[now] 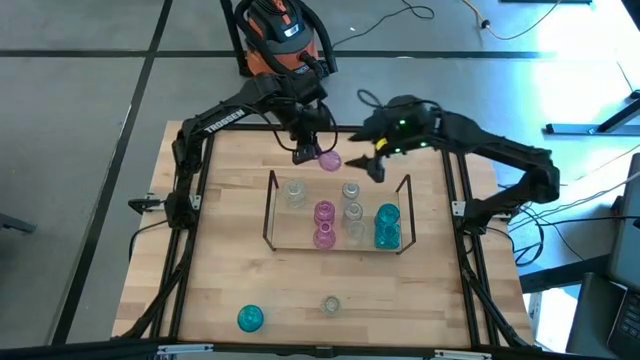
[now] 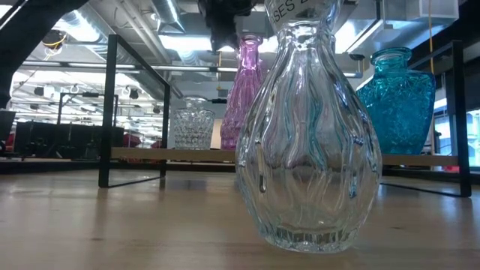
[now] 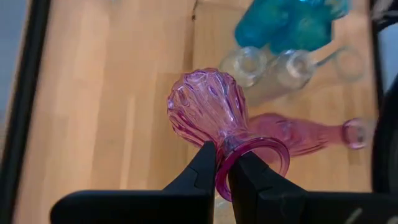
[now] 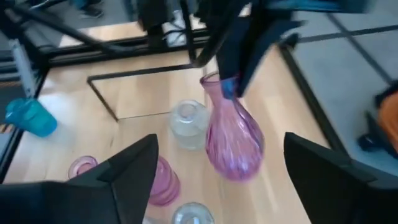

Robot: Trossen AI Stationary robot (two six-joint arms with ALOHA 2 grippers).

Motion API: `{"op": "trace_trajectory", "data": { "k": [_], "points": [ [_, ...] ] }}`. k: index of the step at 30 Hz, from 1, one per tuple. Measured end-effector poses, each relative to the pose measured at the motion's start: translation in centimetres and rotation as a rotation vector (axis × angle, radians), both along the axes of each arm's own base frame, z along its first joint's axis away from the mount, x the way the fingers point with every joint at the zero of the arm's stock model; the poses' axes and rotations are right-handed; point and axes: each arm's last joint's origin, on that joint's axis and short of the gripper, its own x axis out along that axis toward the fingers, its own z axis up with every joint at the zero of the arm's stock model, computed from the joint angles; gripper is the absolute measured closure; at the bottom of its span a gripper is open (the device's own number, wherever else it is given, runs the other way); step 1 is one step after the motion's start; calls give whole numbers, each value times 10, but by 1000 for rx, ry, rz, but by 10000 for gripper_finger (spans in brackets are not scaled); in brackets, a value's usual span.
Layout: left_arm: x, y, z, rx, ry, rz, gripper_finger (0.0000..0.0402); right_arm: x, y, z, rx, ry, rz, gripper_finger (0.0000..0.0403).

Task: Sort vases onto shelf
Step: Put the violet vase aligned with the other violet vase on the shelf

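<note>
My left gripper [image 1: 305, 150] is shut on a pink ribbed vase [image 1: 328, 160], just beyond the far edge of the wire shelf [image 1: 272, 210]. My right gripper [image 1: 378, 165] is open to the right of that vase, touching nothing. In the right wrist view its gripper [image 4: 221, 142] faces the pink vase [image 4: 233, 140], with its fingers apart from it on either side. On the shelf's clear base stand several vases: clear ones [image 1: 293, 192], pink ones [image 1: 324, 212] and teal ones [image 1: 387, 215]. A teal vase [image 1: 250, 318] and a clear vase [image 1: 331, 304] stand near the table's near edge. My left gripper pinches the pink vase's mouth rim [image 3: 221, 167], one finger [image 3: 252, 183] at the mouth opening and one finger [image 3: 202, 171] outside. The fingers come from above, pointing down. The vase hangs upright below them, its round body [image 4: 235, 149] lowest, and seems clear of the table.
The shelf's upright wire ends [image 1: 407, 195] rise at its left and right. A black frame [image 1: 185, 200] edges the table. The clear vase [image 2: 307, 142] stands close before the low camera. Bare wood [image 1: 230, 260] lies left of the shelf.
</note>
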Motion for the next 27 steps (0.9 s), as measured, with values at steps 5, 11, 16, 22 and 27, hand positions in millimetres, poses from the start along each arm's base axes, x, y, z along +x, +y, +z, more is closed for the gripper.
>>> {"op": "trace_trajectory", "data": {
  "k": [5, 11, 16, 22, 27],
  "points": [
    [3, 0, 6, 0, -64, -3, 388, 28, -7, -17, -5, -13, 79, 89],
    [4, 0, 7, -15, -74, 3, 388, 52, -14, -39, 1, 10, 97, 126],
    [4, 1, 7, -17, -79, 11, 388, 63, -17, -47, -4, -4, 120, 176],
    [5, 2, 7, -19, -84, 19, 388, 69, -22, -54, -17, 8, 111, 303],
    [4, 6, 7, -13, -88, 32, 362, 68, -24, -54, -10, 5, 99, 317]
  ]
}}
